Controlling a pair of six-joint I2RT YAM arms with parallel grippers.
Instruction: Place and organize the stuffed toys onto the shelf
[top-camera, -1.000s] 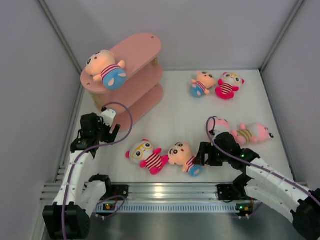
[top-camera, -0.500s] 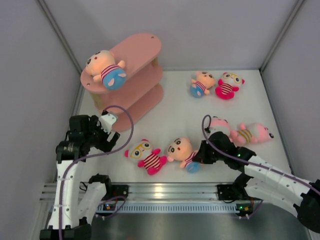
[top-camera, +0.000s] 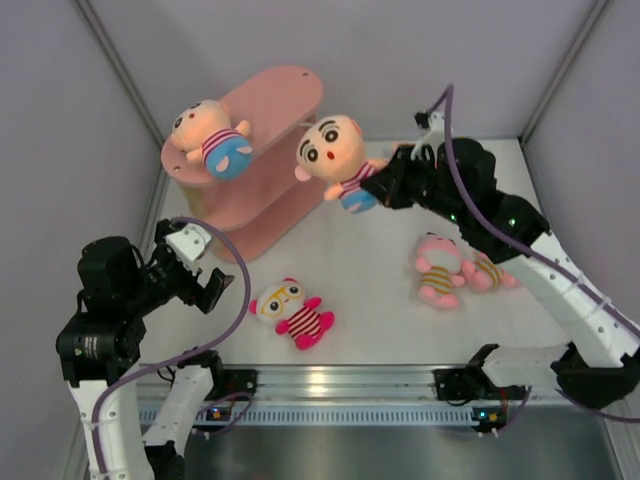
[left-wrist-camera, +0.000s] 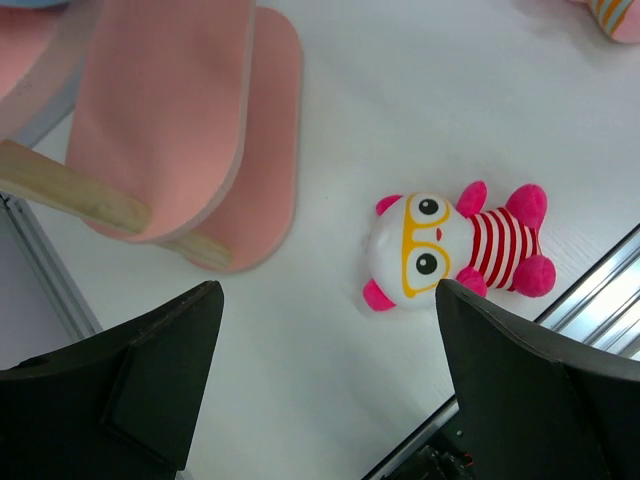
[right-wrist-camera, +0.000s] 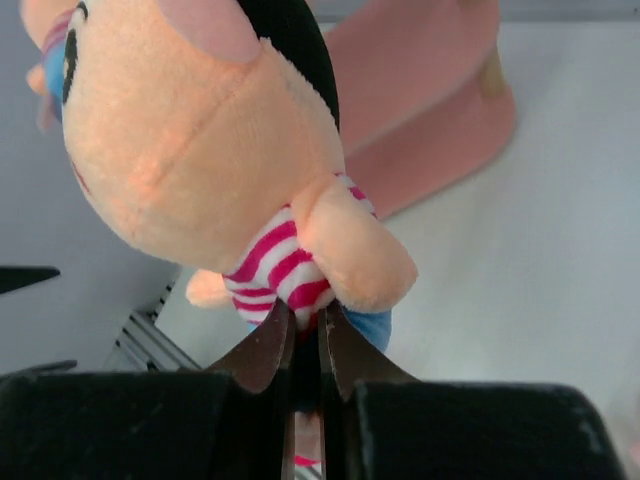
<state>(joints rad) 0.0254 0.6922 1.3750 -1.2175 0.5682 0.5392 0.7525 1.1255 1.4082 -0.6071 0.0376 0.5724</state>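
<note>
My right gripper (top-camera: 383, 186) is shut on a peach-headed stuffed toy (top-camera: 333, 150) by its striped shirt, holding it in the air just right of the pink shelf (top-camera: 285, 95). In the right wrist view the toy (right-wrist-camera: 200, 130) hangs above the pinched fingers of that gripper (right-wrist-camera: 305, 322), with the shelf (right-wrist-camera: 420, 90) behind. Another peach-headed toy (top-camera: 212, 140) lies on the shelf's top board. A white-faced toy with glasses (top-camera: 290, 310) lies on the table, also in the left wrist view (left-wrist-camera: 450, 255). My left gripper (top-camera: 200, 275) (left-wrist-camera: 330, 370) is open and empty, left of that toy.
Two pink toys with yellow stripes (top-camera: 438, 270) (top-camera: 487, 272) lie on the table under the right arm. Grey walls close in the table on three sides. A metal rail (top-camera: 330, 385) runs along the near edge. The shelf's lower boards and a wooden post (left-wrist-camera: 70, 185) are near the left gripper.
The right gripper shut on the peach-headed toy at the front of the table and lifted it up toward the shelf. The left arm drew back to the left and rose.
</note>
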